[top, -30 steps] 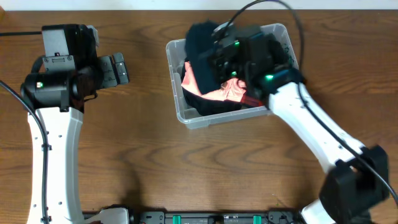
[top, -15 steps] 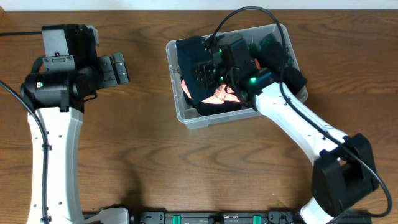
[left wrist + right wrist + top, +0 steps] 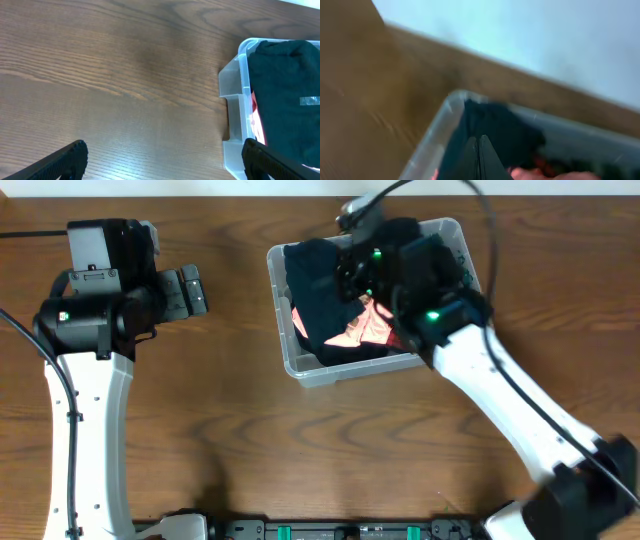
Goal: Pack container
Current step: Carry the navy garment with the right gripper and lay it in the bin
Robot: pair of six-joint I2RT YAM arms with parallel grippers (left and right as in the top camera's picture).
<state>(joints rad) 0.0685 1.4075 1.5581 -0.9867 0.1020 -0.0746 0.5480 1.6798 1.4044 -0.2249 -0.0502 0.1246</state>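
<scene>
The container [image 3: 284,356] is a clear plastic bin at the table's far middle. A dark navy garment [image 3: 312,285] and a pink-red garment [image 3: 362,330] lie inside it. My right gripper [image 3: 348,278] hovers over the bin's middle. In the blurred right wrist view its fingers [image 3: 479,150] are pressed together with nothing between them, above the dark garment [image 3: 502,131] and the bin's rim [image 3: 434,136]. My left gripper [image 3: 190,290] is open and empty over bare table, left of the bin. Its wrist view [image 3: 165,160] shows the bin's end wall [image 3: 234,92] and the dark garment [image 3: 285,85].
The wooden table [image 3: 250,440] ends at a pale wall along the far edge [image 3: 250,188]. Black cables arch over the bin from my right arm [image 3: 520,400]. My left arm's white link [image 3: 85,430] stands at the left.
My right gripper pushed the dark garment down into the bin, then drew back up. The garment now lies flatter in the bin. The left arm has not moved.
</scene>
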